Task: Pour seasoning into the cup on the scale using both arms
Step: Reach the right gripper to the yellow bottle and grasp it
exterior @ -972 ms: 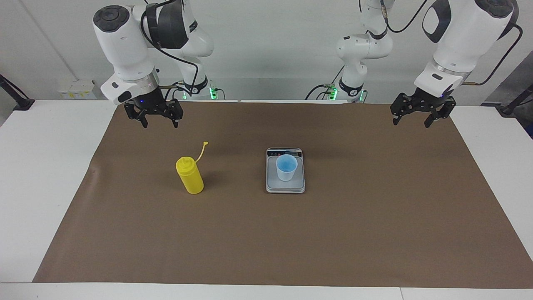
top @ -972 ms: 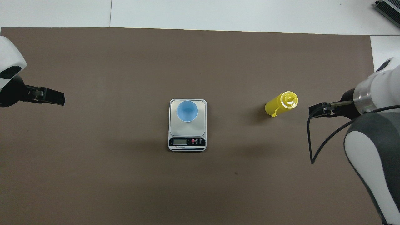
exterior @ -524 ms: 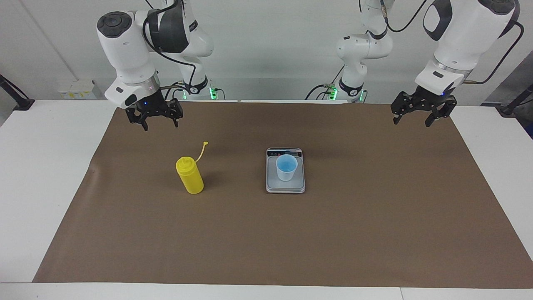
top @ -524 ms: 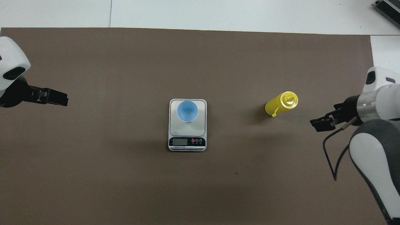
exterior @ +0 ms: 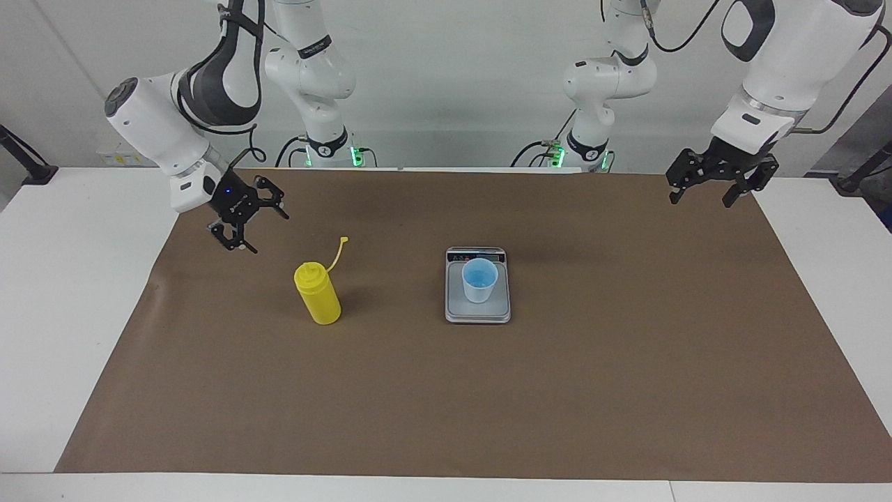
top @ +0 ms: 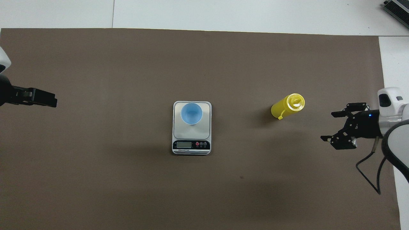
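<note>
A large brown paper sheet (exterior: 446, 390) covers most of the white table (exterior: 63, 279); bare white margins stay visible at both ends and along the edge far from the robots. A small dark speck (top: 241, 177) lies on the sheet. One corner of a grey device (top: 397, 9) shows on the table, off the sheet.

Bright yellow cylindrical squeeze bottle (exterior: 318, 293): smooth plastic, glossy on cap. Small light blue tapered cup (exterior: 479, 279): smooth plastic, slight sheen. Flat rectangular silver-grey scale (exterior: 478, 308): matt weighing plate, dark glossy display strip. Brown paper-like sheet (exterior: 557, 390): matt, faintly creased. White surface (exterior: 63, 279): smooth.
</note>
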Robot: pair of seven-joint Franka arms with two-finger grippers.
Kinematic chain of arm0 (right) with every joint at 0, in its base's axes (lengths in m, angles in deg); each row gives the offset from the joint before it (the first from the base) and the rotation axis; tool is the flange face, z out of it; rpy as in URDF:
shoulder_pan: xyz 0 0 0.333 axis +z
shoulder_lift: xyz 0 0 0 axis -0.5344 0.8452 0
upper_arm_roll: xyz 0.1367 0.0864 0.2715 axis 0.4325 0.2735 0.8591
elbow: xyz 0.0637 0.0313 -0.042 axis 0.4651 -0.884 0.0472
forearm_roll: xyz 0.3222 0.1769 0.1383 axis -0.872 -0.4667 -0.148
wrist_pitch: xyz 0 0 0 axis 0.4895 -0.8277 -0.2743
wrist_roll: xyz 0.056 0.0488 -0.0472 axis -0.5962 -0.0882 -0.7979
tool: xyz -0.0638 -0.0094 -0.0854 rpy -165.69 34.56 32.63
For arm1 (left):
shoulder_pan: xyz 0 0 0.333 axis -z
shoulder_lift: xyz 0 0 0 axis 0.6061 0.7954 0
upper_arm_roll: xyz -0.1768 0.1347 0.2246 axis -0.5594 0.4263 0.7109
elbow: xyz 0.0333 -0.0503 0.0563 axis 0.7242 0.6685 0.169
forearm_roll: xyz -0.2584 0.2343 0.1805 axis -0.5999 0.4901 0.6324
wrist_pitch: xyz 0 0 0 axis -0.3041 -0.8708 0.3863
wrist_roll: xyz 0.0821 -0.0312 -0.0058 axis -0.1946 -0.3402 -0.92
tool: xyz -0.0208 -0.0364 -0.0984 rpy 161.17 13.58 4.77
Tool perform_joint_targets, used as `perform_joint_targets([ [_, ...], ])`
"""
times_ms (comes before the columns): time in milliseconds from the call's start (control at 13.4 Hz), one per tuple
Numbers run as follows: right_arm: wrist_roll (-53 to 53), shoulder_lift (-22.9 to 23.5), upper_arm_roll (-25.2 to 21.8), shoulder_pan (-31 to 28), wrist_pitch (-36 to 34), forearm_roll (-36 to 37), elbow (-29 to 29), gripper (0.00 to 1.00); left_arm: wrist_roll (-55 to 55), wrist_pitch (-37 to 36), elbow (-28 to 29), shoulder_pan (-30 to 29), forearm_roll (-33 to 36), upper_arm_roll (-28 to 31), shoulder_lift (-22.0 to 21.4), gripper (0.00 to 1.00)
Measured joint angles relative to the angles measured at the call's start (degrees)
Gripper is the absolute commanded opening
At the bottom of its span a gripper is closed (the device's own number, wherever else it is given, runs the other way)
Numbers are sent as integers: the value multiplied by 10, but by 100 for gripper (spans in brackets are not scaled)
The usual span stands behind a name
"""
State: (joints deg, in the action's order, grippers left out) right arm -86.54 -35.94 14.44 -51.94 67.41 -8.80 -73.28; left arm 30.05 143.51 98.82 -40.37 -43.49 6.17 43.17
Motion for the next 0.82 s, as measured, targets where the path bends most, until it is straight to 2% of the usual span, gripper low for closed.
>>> perform_joint_targets([
  [299,-127,48,0,-10,34,-71,-14,100,0,-8,4,0,-1,-2,0,100],
  [823,-223,104,2,16,118,-202,-27,100,0,-9,5,0,-1,-5,0,100],
])
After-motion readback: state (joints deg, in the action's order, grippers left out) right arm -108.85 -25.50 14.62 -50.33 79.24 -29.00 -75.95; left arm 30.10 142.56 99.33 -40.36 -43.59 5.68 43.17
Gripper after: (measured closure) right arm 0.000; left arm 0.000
